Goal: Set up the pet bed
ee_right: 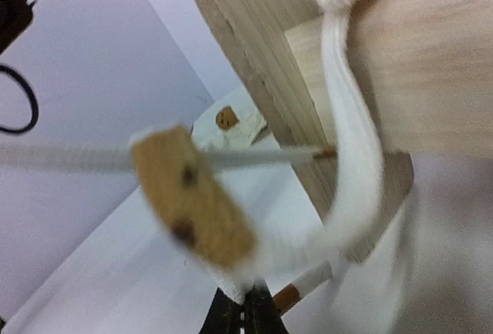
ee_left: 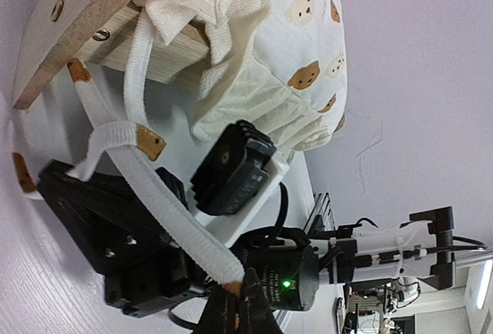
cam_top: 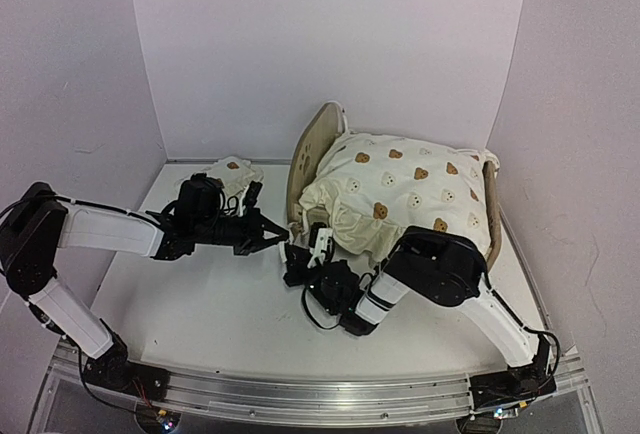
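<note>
The pet bed (cam_top: 312, 149) stands at the back middle, a light plywood frame with rounded end boards; its wood shows in the left wrist view (ee_left: 85, 18) and the right wrist view (ee_right: 262, 57). The cream bear-print cushion (cam_top: 400, 194) lies on it, also seen in the left wrist view (ee_left: 293, 49). White ties with brown tips hang at the frame's near left corner. My left gripper (cam_top: 281, 242) is shut on the brown end of one tie (ee_left: 169, 211), at its fingertips (ee_left: 235, 311). My right gripper (cam_top: 293, 260) is shut on another tie (ee_right: 354, 165), which loops up to the cushion.
The small bear-print pillow (cam_top: 232, 174) lies on the table left of the bed, behind my left arm; it shows in the right wrist view (ee_right: 227, 122). White walls close the back and sides. The two grippers almost touch in front of the bed's left corner.
</note>
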Controlling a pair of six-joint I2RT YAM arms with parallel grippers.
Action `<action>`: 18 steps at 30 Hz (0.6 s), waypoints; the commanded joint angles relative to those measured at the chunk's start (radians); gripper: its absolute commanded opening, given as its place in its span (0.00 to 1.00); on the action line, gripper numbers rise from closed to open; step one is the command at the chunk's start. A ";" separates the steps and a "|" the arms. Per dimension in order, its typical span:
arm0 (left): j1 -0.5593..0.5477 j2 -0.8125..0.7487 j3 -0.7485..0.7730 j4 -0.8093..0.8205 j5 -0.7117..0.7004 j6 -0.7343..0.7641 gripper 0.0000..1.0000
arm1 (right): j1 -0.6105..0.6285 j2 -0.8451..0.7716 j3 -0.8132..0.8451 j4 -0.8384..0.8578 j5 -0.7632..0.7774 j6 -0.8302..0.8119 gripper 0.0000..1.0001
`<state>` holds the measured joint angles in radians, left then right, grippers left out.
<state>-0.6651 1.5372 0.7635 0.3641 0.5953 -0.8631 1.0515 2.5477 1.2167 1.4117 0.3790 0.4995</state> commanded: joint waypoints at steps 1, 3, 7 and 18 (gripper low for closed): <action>0.012 -0.038 -0.010 0.034 0.004 0.036 0.00 | 0.002 -0.251 -0.239 -0.102 -0.191 0.018 0.00; 0.014 -0.022 -0.017 0.033 0.005 0.047 0.00 | -0.001 -0.370 -0.313 -0.251 -0.210 0.027 0.00; 0.015 0.014 -0.016 0.032 0.010 0.060 0.00 | -0.059 -0.497 -0.305 -0.644 -0.356 0.079 0.00; 0.015 0.076 -0.046 0.005 -0.044 0.101 0.00 | -0.197 -0.537 -0.097 -1.147 -0.585 -0.167 0.00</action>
<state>-0.6537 1.5978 0.7345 0.3637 0.5819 -0.7998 0.8623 2.0541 1.0458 0.4763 -0.1303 0.4603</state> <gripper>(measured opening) 0.025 0.024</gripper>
